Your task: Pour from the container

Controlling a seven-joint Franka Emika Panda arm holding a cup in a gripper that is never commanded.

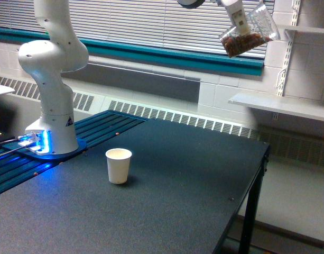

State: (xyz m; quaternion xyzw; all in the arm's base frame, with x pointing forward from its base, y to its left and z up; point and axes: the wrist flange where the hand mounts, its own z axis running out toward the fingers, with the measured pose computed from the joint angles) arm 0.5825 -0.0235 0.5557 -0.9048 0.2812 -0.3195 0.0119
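Nearest the camera spread the dark bench (167,211), bare all round a white paper cup (118,165) standing upright well back from its edges. High at the exterior view's upper right the hand (237,18) gripped the container (248,34) — clear, tilted, brown pieces pooled at its lower end. It hung far above the cup and well to that view's right — open air between.

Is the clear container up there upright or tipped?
Tipped. The container hangs tilted in the gripper, brown pieces piled against its lower side.
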